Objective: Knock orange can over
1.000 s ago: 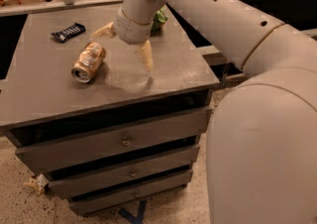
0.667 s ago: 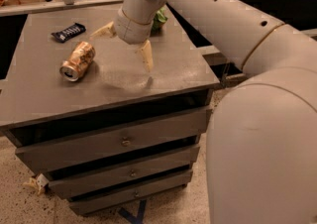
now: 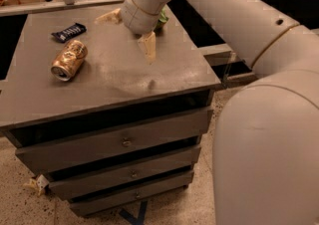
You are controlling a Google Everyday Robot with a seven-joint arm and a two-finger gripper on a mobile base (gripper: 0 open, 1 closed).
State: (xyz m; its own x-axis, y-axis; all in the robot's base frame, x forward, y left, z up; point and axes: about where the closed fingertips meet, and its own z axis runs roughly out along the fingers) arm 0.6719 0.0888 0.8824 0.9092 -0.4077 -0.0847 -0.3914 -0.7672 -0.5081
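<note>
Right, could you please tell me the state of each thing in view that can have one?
orange can: lying on its side on the cabinet top, apart from the gripper.
gripper: open, over the back half of the top.
snack bar wrapper: lying flat behind the can.
green bag: mostly hidden behind the gripper.
drawers: shut.

Large off-white robot arm (image 3: 269,119) fills the right side of the view. The thick lower segment rises from lower right, bends at the elbow, and the upper segment reaches up and left. Cylindrical white wrist (image 3: 142,7) is angled down-left. Two-finger beige gripper (image 3: 123,41) sits at the wrist's end, upper centre of view. Its fingers (image 3: 148,47) are spread wide: one points left, the other down.
</note>
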